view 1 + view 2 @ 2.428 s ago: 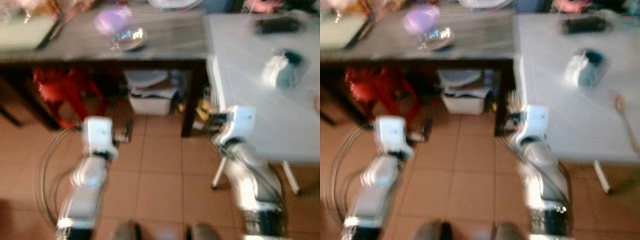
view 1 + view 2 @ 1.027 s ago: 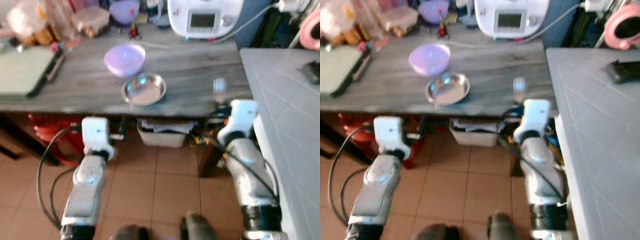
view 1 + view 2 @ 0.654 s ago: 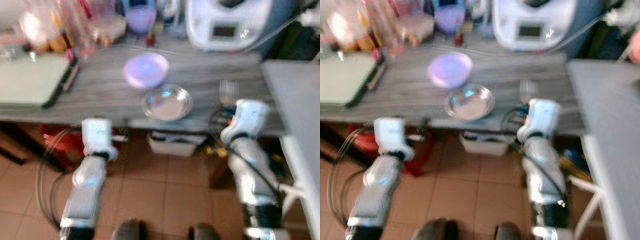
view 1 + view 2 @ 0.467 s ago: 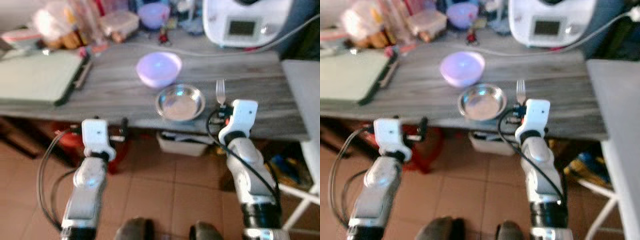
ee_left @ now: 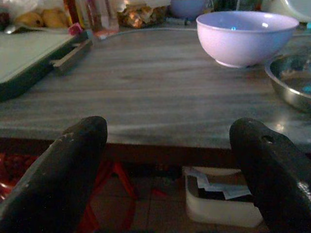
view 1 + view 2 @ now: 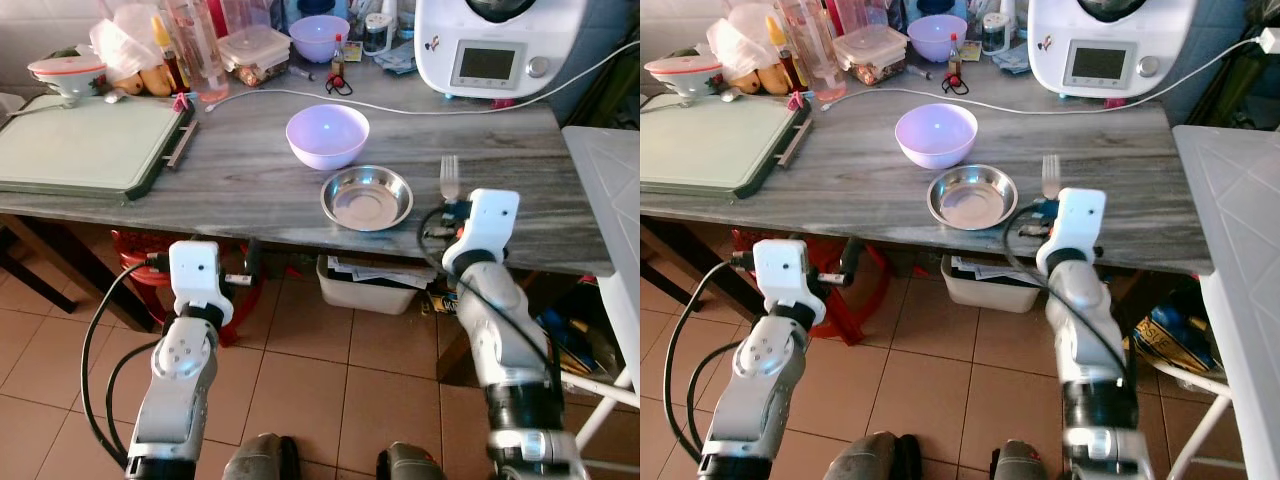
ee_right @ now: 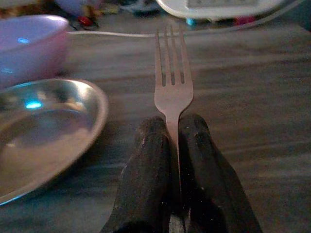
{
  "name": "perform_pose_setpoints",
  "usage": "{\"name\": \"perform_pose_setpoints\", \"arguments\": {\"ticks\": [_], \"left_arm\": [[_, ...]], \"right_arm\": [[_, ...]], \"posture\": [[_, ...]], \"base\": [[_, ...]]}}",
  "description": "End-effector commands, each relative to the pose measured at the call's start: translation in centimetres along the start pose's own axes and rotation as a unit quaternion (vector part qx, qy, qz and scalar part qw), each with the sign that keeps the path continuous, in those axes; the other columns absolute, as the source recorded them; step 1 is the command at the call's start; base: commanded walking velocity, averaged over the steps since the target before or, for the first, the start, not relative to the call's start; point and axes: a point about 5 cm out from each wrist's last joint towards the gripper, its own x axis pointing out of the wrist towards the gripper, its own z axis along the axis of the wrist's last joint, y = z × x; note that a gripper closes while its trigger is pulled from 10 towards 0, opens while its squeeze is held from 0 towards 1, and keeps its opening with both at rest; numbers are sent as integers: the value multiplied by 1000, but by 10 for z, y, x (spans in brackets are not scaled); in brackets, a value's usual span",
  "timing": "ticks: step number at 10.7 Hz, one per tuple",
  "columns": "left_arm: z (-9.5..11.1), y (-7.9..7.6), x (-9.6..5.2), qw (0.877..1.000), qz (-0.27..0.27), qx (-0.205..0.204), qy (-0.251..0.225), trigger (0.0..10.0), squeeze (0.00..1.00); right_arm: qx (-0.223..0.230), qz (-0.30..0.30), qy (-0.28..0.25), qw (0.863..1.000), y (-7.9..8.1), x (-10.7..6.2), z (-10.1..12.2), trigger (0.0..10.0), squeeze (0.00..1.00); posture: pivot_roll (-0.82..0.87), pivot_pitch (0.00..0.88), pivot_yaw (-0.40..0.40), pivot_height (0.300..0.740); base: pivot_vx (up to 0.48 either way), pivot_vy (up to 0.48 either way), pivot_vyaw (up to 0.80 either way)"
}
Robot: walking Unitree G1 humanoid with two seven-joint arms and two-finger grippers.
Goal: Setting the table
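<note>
**One fork held over the table edge**

The right gripper point(image 7: 174, 127) has its two fingers pressed together on the handle of one fork point(image 7: 171, 82). The prongs point away from the robot, over the grey wooden table point(image 6: 230, 180). The gripper is at the front edge of the table, just to the right of one steel dish point(image 6: 366, 197). The fork is beside the dish and does not touch it; whether the fork rests on the table, I cannot tell.

The left gripper point(image 5: 175, 145) has its two fingers wide apart and holds nothing. It is in front of the table edge, about level with the top, to the left of the dish.

Behind the dish stands one purple bowl point(image 6: 327, 135), close to it. A second, smaller purple bowl point(image 6: 319, 37) stands at the back of the table. On the left lies one green board point(image 6: 85, 145). At the back right there is one white kitchen machine point(image 6: 497, 45), and one white cable point(image 6: 400, 106) runs across the table in front of it. Under the table, one white box point(image 6: 375, 285) stands on the tiled floor point(image 6: 330, 370).
</note>
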Motion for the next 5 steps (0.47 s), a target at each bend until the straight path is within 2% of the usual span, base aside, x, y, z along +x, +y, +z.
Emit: {"name": "perform_pose_setpoints", "arguments": {"ticks": [1, 3, 5], "left_arm": [[3, 2, -3, 1000, -1, 5, -1, 10000, 0], [3, 5, -8, 1000, -3, 8, 4, 10000, 0], [5, 5, -10, 1000, -7, 11, 9, 10000, 0]], "right_arm": [[10, -7, 0, 1000, 0, 5, 5, 10000, 0], [27, -30, 19, 999, -6, 12, 4, 10000, 0], [48, -37, 35, 998, -5, 20, 3, 10000, 0]], "posture": [[-9, 144, 80, 740], [6, 164, 89, 740], [19, 175, 99, 740]], "base": [[0, 0, 0], [0, 0, 0], [0, 0, 0]]}}
